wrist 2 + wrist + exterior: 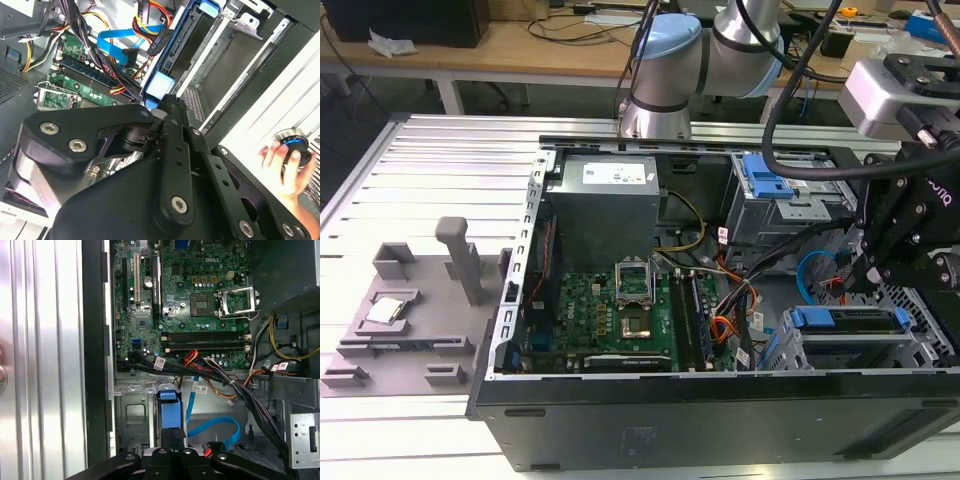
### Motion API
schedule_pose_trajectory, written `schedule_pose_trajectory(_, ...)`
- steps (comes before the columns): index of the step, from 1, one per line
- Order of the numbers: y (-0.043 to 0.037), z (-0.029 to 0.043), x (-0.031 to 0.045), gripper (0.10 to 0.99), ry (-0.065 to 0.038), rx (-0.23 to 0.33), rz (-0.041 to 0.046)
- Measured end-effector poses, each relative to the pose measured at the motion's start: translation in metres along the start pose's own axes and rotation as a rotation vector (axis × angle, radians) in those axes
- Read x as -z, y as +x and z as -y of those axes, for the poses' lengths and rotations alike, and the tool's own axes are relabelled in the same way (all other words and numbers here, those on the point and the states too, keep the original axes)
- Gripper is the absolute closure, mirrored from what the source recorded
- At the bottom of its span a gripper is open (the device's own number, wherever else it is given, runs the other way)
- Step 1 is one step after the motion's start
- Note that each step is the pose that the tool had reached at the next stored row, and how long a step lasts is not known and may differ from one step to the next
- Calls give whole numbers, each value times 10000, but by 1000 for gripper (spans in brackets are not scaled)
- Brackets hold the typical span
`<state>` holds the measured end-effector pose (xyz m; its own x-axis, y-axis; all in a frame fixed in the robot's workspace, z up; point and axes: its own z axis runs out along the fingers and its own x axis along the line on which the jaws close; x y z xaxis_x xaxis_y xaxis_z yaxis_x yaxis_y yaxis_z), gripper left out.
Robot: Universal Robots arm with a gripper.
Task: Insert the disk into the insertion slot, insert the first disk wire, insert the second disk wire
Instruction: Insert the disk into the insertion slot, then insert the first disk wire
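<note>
At the exterior view's right end of the open PC case (pixel 670 420), the disk (pixel 850 321) looks like it's already sitting in the insertion slot (pixel 845 352), so I'd call step one done or pretty much there. In the first wrist view the gripper (pixel 173 434) is pinched together with nothing in it, tip right up against the blue carrier (pixel 168 407). The blue data cable (pixel 215 427) is just lying loose beside it, so I'd say neither wire is plugged in yet
</note>
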<state>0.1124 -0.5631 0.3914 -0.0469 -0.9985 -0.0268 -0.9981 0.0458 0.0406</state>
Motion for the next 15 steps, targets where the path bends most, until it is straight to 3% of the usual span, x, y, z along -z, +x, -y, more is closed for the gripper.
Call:
schedule_pose_trajectory(5, 0, 8, -3, 980, -1, 1, 3)
schedule_pose_trajectory(9, -24, 122, -25, 980, -9, 0, -4)
schedule_pose_trajectory(11, -84, 211, -38, 980, -12, 0, -5)
schedule_pose_trajectory(15, -146, 258, -85, 980, -24, -1, -7)
